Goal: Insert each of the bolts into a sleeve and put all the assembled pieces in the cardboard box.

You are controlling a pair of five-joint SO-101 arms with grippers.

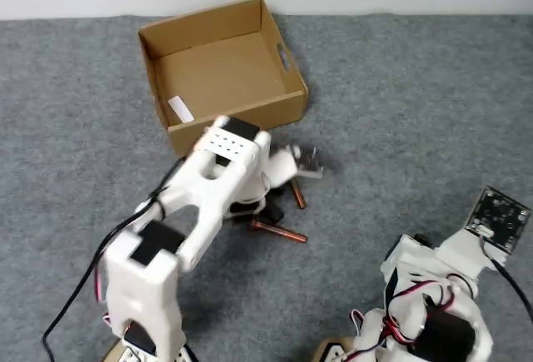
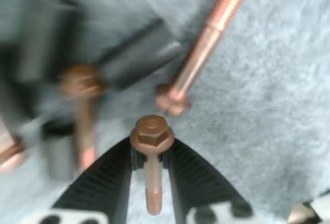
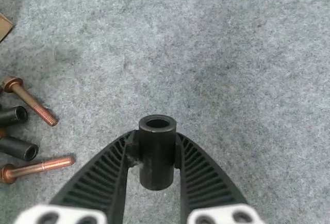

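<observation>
My left gripper point(image 2: 152, 149) is shut on a copper hex-head bolt point(image 2: 151, 140), held by its shank just under the head. Below it on the carpet lie a long copper bolt point(image 2: 206, 44), a second bolt point(image 2: 82, 105) and black sleeves point(image 2: 139, 54). In the high view the left arm point(image 1: 225, 179) stretches over the bolts point(image 1: 279, 230) just in front of the cardboard box point(image 1: 221, 62). My right gripper point(image 3: 156, 141) is shut on an upright black sleeve point(image 3: 157, 149) with its bore facing up. Off to its side lie two bolts point(image 3: 28, 100) and two sleeves point(image 3: 18, 149).
The cardboard box stands open at the back of the grey carpet, a white label point(image 1: 180, 110) on its floor. The right arm point(image 1: 433, 295) sits at the front right, folded back. Bare carpet lies between the two arms and to the right of the box.
</observation>
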